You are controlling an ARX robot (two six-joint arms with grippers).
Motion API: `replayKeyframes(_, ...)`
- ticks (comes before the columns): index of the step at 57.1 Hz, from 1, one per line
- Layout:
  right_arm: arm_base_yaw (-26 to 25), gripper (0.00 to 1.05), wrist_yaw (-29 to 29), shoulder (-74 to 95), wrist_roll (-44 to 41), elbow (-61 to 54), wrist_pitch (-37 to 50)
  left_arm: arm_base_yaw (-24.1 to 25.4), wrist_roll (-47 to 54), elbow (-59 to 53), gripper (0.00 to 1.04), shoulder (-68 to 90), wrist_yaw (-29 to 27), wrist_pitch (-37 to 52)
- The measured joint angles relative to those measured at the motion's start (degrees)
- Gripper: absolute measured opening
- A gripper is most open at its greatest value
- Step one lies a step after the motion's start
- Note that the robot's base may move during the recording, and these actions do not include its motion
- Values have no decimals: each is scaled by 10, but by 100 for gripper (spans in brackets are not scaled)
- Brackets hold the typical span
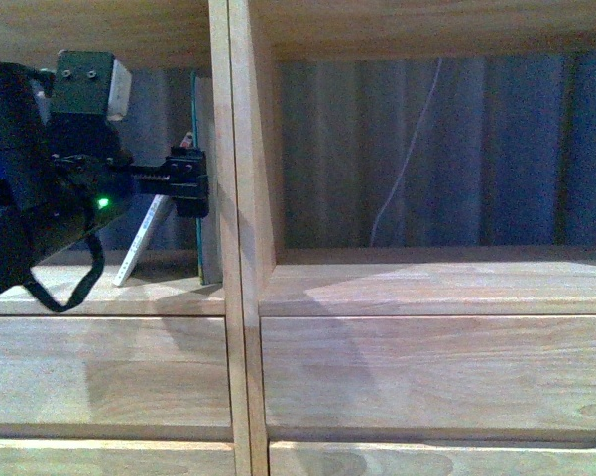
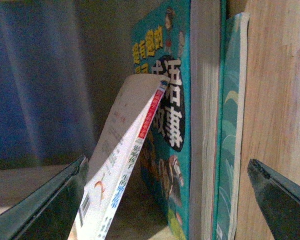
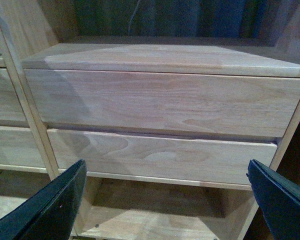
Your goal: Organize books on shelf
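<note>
Shelf [image 1: 236, 198]: light wood, central divider, plain drawers [image 3: 164, 102] below open compartments.
Left gripper [image 1: 183, 180]: reaching into the left compartment, jaws spread wide, gripping nothing.
Right gripper [image 3: 164, 200]: jaws wide apart, empty, facing the drawers.
Teal book [image 2: 182, 100]: upright in the left compartment, close to the divider.
White book [image 2: 125, 160]: thin, tilted, its top leaning on the teal book.
</note>
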Motion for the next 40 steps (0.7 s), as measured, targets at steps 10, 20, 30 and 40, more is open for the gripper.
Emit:
replayKeyframes(10, 0, 98, 0, 0, 0, 0, 0, 5, -40, -98, 98, -107, 44, -2)
replayKeyframes(20, 0, 98, 0, 0, 0, 0, 0, 3, -77, -226, 98, -253, 85, -18)
replayKeyframes(30, 0, 98, 0, 0, 0, 0, 0, -6, -88, -349, 98, -406, 77, -86)
replayKeyframes(40, 0, 98, 0, 0, 0, 0, 0, -9, -113, -446, 97, -586, 58, -203)
